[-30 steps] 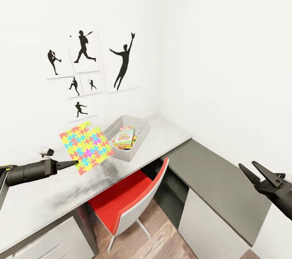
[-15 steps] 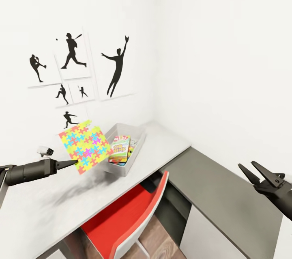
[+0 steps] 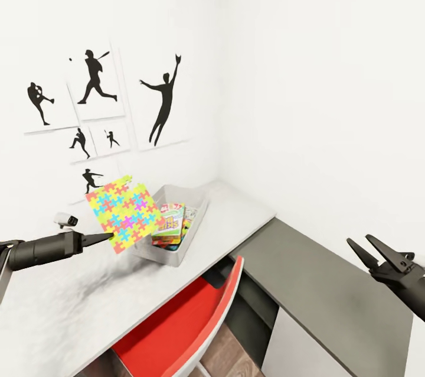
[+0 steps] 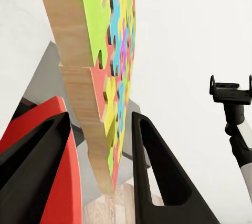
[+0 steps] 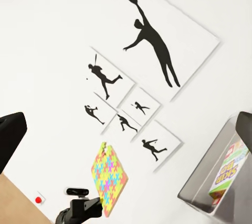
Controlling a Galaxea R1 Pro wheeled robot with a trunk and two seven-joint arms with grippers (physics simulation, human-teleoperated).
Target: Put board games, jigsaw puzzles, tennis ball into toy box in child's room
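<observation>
Currently the left gripper [image 3: 108, 237] holds the jigsaw puzzle [image 3: 126, 212] by its lower corner, jaws closed onto the puzzle's edge; the left wrist view shows the two black fingers [image 4: 152, 171] standing either side of the thin wood-backed square [image 4: 107, 103]. The puzzle is raised off the table [image 3: 236, 211], tilted with its coloured face toward the head camera, and sits just beside the near left wall of the toy box [image 3: 177, 256], partly overlapping that wall in the head view. Whether it touches the tub cannot be told.

The toy box stands on the light grey top near the back corner by the walls, with bare surface between it and the front edge. Inside it lie colourful board games [image 3: 169, 222], one lettered box also visible in the right wrist view [image 5: 229, 167].

The right gripper [image 3: 370, 250] hangs over the dark grey top [image 3: 319, 288], well apart from the tub, its fingers spread wide and holding nothing.

A red chair [image 3: 177, 330] is tucked under the front edge of the light top, below the tub. Black sports silhouette prints [image 3: 162, 99] hang on the wall behind.
</observation>
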